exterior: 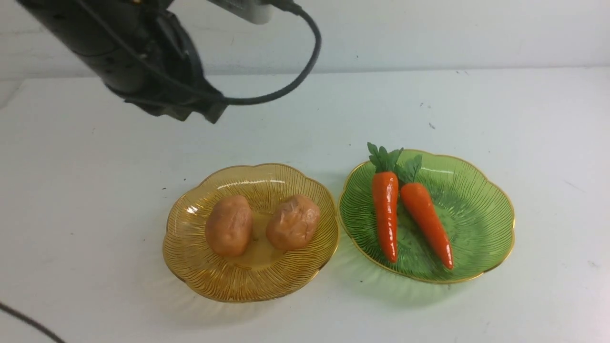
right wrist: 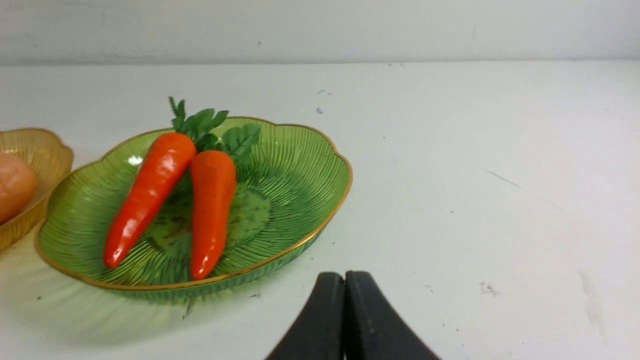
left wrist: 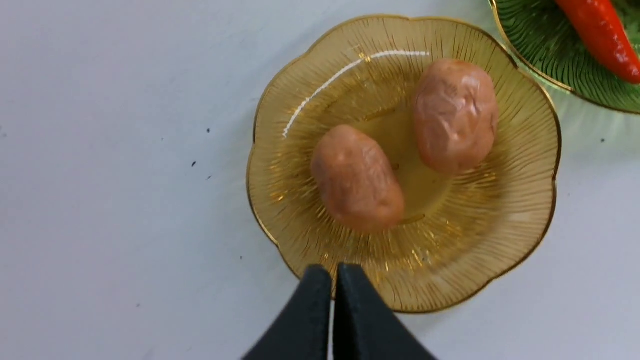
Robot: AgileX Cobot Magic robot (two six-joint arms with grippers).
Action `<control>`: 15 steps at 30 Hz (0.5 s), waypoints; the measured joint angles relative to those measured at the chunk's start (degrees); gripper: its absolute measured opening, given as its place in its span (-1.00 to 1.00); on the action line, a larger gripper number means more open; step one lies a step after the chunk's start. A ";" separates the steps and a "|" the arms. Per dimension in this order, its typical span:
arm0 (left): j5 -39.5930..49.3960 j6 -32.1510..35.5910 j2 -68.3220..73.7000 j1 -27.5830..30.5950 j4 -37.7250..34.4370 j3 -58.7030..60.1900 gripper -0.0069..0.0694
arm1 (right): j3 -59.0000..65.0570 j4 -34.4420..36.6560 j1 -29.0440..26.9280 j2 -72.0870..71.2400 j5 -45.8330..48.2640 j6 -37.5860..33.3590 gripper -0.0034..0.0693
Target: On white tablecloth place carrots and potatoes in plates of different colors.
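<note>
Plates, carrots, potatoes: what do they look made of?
Plates (green, amber): glass or clear plastic, glossy and ribbed; the tablecloth's light shows through.
Carrots: probably painted plastic or foam, glossy; sharp highlights.
Potatoes: foam or real, can't tell; dull, wrinkled skin.

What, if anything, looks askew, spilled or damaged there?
Nothing stands out: both potatoes sit in the amber plate, and both carrots lie in the green plate, with no spill or damage visible.
</note>
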 joint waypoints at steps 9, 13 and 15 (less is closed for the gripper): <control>0.04 -1.87 -23.48 0.00 0.89 22.79 -0.83 | 0.00 0.00 -0.11 0.00 1.35 -1.19 -0.95; -0.24 -9.06 -36.78 0.00 0.74 35.69 -0.83 | 0.00 0.00 -0.11 0.00 1.44 -4.28 -0.95; -3.20 -13.91 -44.09 0.00 -0.06 44.13 -0.83 | 0.00 0.00 -0.11 0.00 1.44 -4.55 -0.95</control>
